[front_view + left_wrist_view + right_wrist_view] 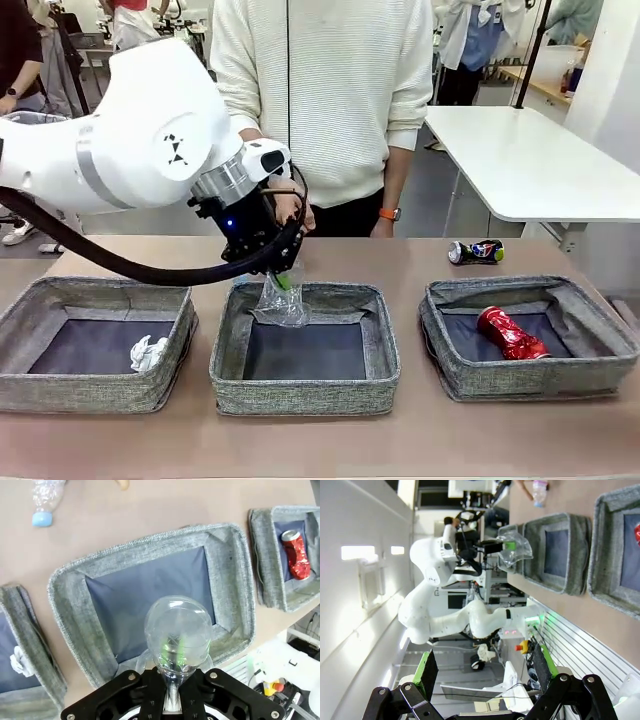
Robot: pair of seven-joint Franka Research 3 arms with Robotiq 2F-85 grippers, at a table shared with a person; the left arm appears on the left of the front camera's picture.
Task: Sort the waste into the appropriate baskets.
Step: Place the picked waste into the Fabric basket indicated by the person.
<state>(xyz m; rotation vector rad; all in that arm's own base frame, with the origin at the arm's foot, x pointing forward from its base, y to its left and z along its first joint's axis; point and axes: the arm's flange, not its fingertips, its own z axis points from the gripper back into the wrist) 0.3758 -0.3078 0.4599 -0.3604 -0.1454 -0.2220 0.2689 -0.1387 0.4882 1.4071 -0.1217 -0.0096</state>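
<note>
Above the middle basket (pixel 300 395) of three, left gripper (pixel 282 278) clamps one cup (pixel 280 303); right gripper (pixel 484 667) gapes.

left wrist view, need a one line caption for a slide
Left hand shut on the crushed plastic cup over the middle basket, blue-capped bottle on the table beyond.

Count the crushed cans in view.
2: a red can in the right basket, and a dark-blue can on the table behind it. More may be hidden.
</note>
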